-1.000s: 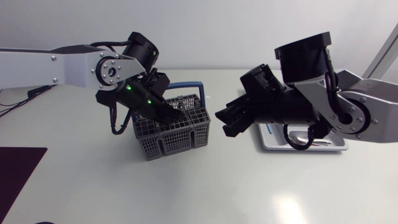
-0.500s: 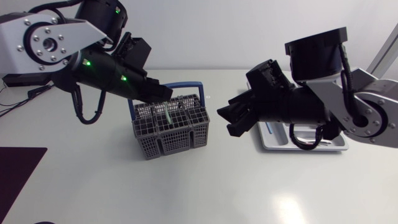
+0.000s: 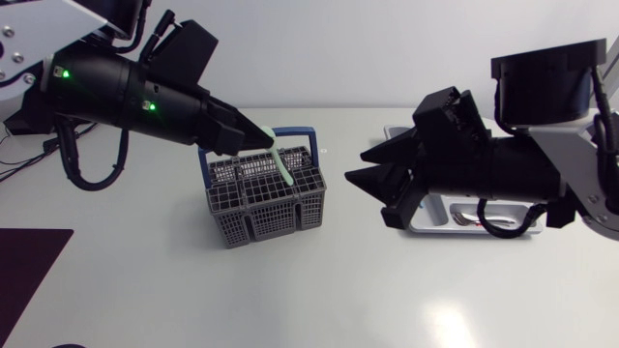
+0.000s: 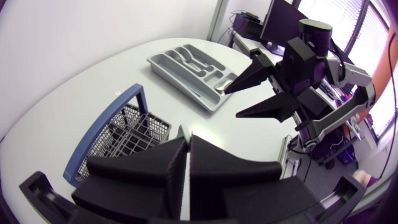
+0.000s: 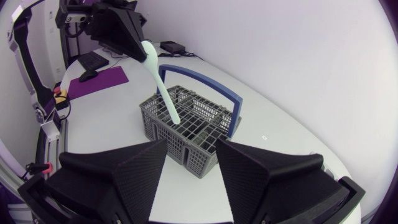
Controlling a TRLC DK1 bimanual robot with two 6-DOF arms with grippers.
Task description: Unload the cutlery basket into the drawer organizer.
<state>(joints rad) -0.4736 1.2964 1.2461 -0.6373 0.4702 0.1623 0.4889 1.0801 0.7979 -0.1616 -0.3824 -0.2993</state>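
The left arm has risen out of the cutlery basket [image 3: 266,201] towards the upper left of the head view, drawing a pale utensil [image 3: 283,166] up with it. The right arm has drawn back to the right, and its fingers are now wider apart.

The grey mesh basket with its blue handle stands on the white table [image 3: 387,290], left of centre. The utensil hangs slanted over its rear compartments with its lower end at about rim height. Whether it has cleared the mesh cannot be told, and nothing else in the compartments can be made out.

Further right and slightly behind, the drawer organizer [image 3: 522,227] lies flat, largely covered by the right arm. A metal spoon [image 3: 469,218] shows in one compartment.

The left gripper [image 3: 259,141] is clenched on the utensil's upper end. In its own wrist view the fingers [image 4: 171,165] press almost together, with the utensil's tip [image 4: 184,131] between them. The basket [image 4: 124,134] is beneath, and the organizer [image 4: 193,68] is well ahead.

The right gripper [image 3: 354,165] hovers between basket and organizer, released and spread wide, pointing at the basket. From its wrist camera the basket [image 5: 189,127] sits ahead of the spread fingers [image 5: 140,168], and the utensil [image 5: 163,87] hangs from the left gripper [image 5: 140,53] beyond.

A dark purple mat [image 3: 29,266] lies at the lower left edge, well apart from the basket.
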